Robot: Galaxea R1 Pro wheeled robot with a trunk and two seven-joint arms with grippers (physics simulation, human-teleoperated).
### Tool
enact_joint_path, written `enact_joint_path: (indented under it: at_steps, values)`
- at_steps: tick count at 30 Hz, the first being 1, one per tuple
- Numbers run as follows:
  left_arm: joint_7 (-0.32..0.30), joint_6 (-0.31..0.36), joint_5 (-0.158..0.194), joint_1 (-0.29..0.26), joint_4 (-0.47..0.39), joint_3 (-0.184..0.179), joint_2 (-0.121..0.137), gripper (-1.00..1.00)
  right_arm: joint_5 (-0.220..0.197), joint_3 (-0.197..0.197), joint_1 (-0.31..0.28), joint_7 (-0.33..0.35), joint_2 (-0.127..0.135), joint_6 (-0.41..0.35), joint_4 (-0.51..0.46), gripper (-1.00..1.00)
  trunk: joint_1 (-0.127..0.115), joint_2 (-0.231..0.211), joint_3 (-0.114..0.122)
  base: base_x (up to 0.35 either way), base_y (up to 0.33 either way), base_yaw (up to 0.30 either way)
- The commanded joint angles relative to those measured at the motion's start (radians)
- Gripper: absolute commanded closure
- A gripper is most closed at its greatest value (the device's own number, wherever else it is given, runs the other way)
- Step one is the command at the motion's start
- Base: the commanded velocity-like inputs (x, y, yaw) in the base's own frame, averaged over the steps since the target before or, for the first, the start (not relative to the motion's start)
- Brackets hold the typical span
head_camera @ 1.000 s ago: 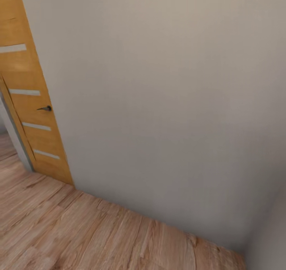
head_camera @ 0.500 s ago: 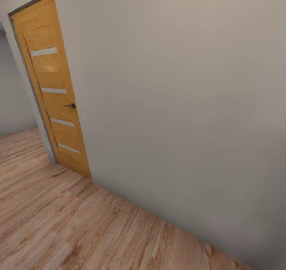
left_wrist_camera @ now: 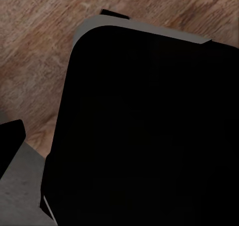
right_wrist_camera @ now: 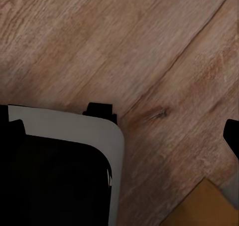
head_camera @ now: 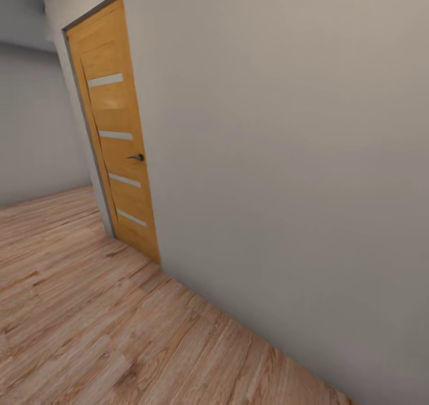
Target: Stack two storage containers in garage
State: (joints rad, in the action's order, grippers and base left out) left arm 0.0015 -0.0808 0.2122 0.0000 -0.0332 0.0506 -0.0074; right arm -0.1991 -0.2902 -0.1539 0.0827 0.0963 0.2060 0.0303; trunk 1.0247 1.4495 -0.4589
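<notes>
Containers: none of the views showed an orange-red box, so their place could not be told.
Room: a light wood plank floor [head_camera: 89, 327] ran up to a plain pale grey wall [head_camera: 286, 154], seen tilted from the head view.
Door: a wooden door [head_camera: 116, 136] with four pale horizontal strips stood shut in a grey frame at the wall's left end; a small dark handle [head_camera: 137, 157] sat at mid height on its right side.
Far wall: another grey wall [head_camera: 36, 124] stood beyond the door, to its left, meeting the planks.
Left wrist view: a large black rounded body [left_wrist_camera: 149, 131] with a pale grey rim lay over the planks [left_wrist_camera: 45, 46]; whether the left gripper was spread or closed could not be told.
Right wrist view: a black body with a white-grey rim [right_wrist_camera: 74, 131] sat over planks [right_wrist_camera: 124, 41], with an orange-brown wedge [right_wrist_camera: 204, 206] at one corner; the right gripper's state could not be told either.
</notes>
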Motion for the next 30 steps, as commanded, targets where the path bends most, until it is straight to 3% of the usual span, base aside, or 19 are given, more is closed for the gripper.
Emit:
enact_joint_path:
  at_steps: [1,30]
  values:
    - [0.0,-0.002,0.003,0.0,0.0,0.005,0.0,-1.0,-0.011,-0.006,-0.001,0.006,0.0,0.006,0.003,-1.0,0.0,0.001,-0.001,0.122,0.0,0.282]
    - [0.0,-0.002,0.003,0.0,0.0,0.004,0.0,-1.0,-0.013,-0.005,-0.001,-0.012,-0.002,0.012,0.003,-1.0,0.0,0.001,0.009,0.101,0.0,0.282]
